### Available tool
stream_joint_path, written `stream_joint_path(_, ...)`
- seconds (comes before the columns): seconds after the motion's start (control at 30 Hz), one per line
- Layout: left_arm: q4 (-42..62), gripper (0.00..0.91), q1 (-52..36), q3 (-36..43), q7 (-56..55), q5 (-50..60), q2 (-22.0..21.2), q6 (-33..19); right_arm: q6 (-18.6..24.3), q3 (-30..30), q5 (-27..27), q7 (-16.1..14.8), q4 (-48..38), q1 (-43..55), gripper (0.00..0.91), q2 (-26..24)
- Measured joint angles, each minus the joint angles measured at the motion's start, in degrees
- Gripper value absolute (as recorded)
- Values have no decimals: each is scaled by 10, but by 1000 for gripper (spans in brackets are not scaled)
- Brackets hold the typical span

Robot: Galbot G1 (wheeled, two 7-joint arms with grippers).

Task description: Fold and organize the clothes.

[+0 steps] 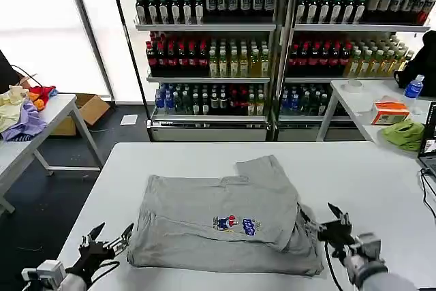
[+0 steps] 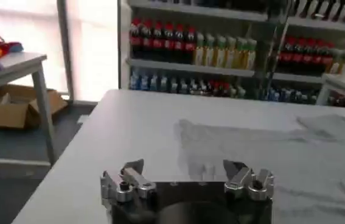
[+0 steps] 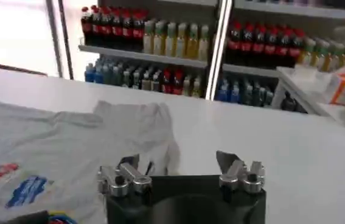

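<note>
While the grey shirt (image 1: 225,219) lies partly folded at the middle of the white bench (image 1: 361,168), cartoon print up and a sleeve flipped toward the far side, the left gripper (image 1: 109,236) hovers just off its near-left corner, jaws apart. Right gripper (image 1: 334,219) sits beside the shirt's right edge, jaws apart, holding nothing.

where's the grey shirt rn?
In the head view the grey shirt lies partly folded on the white table, near its front edge, between the open left gripper and open right gripper.
</note>
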Motion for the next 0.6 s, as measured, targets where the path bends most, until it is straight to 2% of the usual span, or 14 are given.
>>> stream_joint_path(0.27,86,907,-101,41,30,-10,52,-9,-14,-68,26,-64,-141,184,907,-30)
stream_joint_path(0.6,199,907,-215,100,45,-16,105,-9,-23,-165,18,-93,-315,365,907,-6)
